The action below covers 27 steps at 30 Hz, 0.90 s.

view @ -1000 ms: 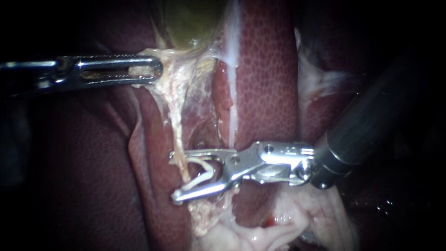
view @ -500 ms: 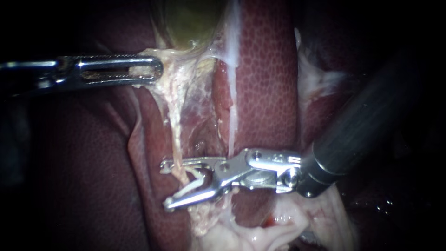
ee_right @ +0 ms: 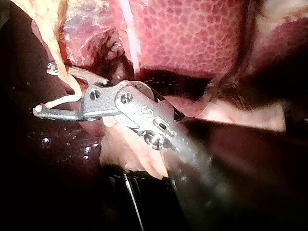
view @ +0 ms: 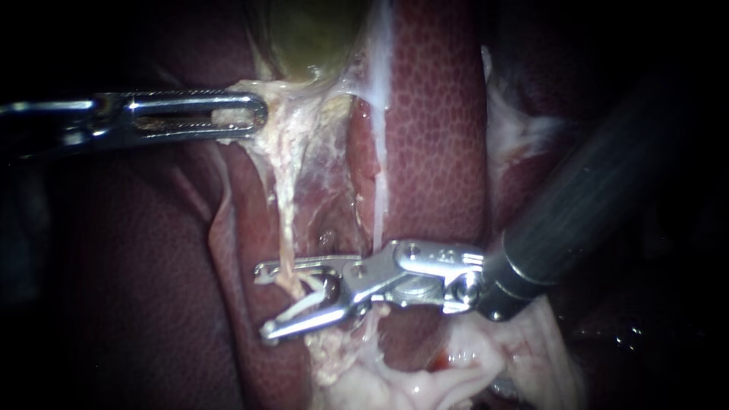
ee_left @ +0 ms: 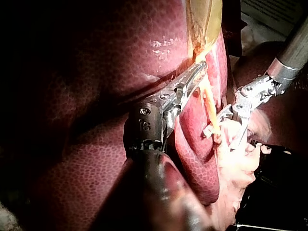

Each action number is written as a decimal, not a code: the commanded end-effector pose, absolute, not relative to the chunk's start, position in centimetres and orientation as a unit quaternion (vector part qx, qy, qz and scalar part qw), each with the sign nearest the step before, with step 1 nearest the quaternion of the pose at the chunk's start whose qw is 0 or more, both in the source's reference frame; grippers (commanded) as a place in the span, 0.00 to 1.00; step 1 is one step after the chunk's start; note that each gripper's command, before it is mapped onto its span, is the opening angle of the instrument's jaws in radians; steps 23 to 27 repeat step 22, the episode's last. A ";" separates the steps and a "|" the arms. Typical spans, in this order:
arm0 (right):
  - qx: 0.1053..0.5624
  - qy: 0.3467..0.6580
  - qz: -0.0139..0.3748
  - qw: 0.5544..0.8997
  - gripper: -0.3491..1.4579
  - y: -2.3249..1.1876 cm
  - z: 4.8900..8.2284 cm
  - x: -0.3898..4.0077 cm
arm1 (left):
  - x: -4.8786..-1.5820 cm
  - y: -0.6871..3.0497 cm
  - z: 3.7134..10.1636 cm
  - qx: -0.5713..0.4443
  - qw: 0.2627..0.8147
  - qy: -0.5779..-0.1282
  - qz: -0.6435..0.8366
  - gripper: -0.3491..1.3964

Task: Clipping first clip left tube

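Right instrument (view: 262,301) jaws partly spread, white clip (view: 304,306) seated against both jaws, left tube (view: 285,228) passing between those jaws, short of the hinge, left instrument (view: 258,118) jaws clamped on pale tissue (view: 285,121) beneath gallbladder (view: 307,38), liver (view: 433,137) behind right instrument.

Left tool (view: 257,115): jaws clamped on pale tissue (view: 282,99) just below the gallbladder (view: 307,38), with liver (view: 433,114) behind. Right tool (view: 264,301) in from upper right, jaws spread with a white clip (view: 307,302) seated between them, straddling the left tube (view: 286,220). Right tube (view: 378,182) runs outside the jaws, near the tool's hinge.
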<state>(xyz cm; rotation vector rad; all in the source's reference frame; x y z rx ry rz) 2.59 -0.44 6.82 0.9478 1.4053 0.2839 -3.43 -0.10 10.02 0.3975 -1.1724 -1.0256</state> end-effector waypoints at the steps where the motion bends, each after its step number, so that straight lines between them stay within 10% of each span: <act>1: 0.426 0.611 0.124 0.656 0.12 -0.44 6.80 2.57 | -3.43 -0.10 10.02 0.178 0.694 -0.525 -0.459 0.00; 2: 0.425 0.607 0.125 0.659 0.00 -0.44 6.81 2.55 | -3.43 -0.10 10.02 0.178 0.694 -0.525 -0.459 0.00; 27: 0.427 0.605 0.127 0.660 0.00 -0.42 6.87 2.53 | -3.42 -0.10 10.02 0.178 0.694 -0.525 -0.459 0.00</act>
